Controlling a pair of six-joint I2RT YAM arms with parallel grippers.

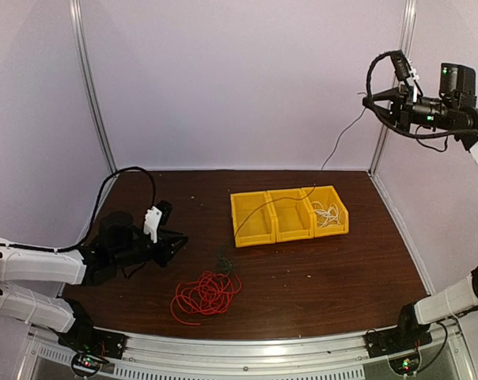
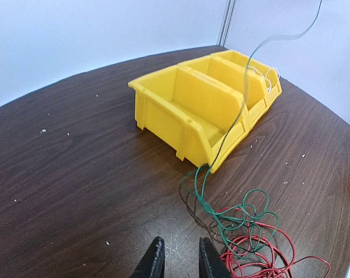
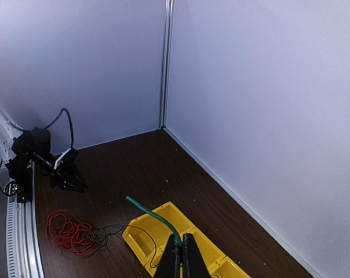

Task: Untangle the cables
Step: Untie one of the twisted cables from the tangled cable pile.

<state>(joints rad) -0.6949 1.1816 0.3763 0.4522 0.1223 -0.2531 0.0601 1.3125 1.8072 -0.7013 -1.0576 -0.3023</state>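
Green wire [image 3: 152, 213] is pinched in the raised right gripper [image 3: 182, 246], tail snarled in the red coil [image 1: 206, 294] on the table [image 1: 342, 277]; left gripper [image 2: 179, 255] narrow, empty. More pull: coil gets dragged, knots tightened.

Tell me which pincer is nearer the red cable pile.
Left. The left pincer is low over the table, just beside the red cable. The right pincer is raised high at the far right, shut on the green cable.
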